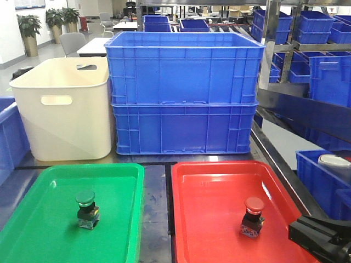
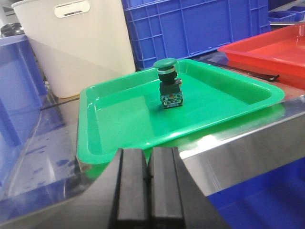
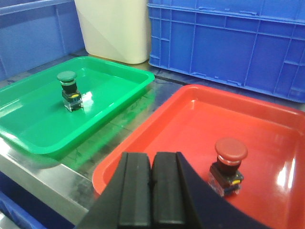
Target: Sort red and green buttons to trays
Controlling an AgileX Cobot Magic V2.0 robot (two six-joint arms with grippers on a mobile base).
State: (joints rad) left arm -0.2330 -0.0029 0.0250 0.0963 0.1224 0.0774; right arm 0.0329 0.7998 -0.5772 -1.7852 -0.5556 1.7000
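Far left, a cream tub (image 1: 63, 112) stands beside stacked blue crates (image 1: 184, 93).

Green tray (image 1: 33, 230), near left on the table (image 2: 238, 148): the green button (image 1: 86, 209) stands upright near its centre. The left gripper (image 2: 148, 179) sits clenched and empty, its fingers (image 2: 131, 183) pressed together near the table edge, well apart from that button.

Red tray (image 1: 214, 219), near right: the red button (image 1: 252, 217) stands upright toward its near right. The right gripper (image 3: 151, 183) is likewise clenched on nothing, just right of and nearer than it.

Judgement: both buttons appear small, rigid and light, top-heavy under smooth caps. The boxy base or collar offers the surest hold. Sorting appears complete.
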